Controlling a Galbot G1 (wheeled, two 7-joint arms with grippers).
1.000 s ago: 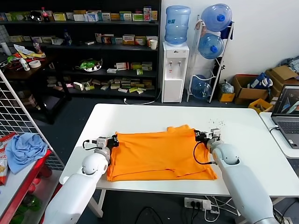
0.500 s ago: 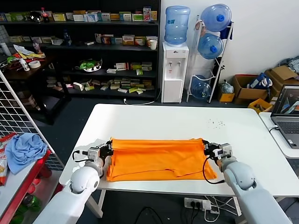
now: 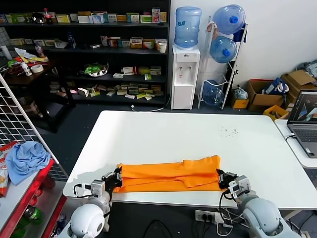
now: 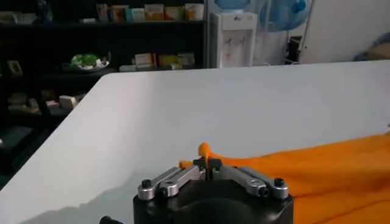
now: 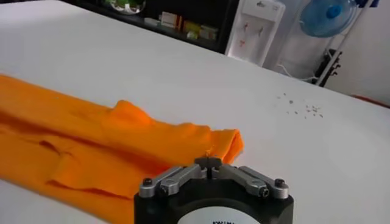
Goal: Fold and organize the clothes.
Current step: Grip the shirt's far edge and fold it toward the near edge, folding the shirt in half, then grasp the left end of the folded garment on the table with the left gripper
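Left pincer (image 3: pixel 117 177) and right pincer (image 3: pixel 221 178), both closed, pinch opposite ends of the folded orange T-shirt (image 3: pixel 168 177) near the surface's (image 3: pixel 178 136) front edge.

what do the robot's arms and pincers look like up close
Both arms have smooth, rounded white-grey shells, bulging at the joint near the wrist. A thin black cable loops beside each wrist. The left pincer and right pincer are small black-and-silver units. In the wrist views each has a round black body, two silver metal links with black screws and short dark fingertips. The right one has a white label.
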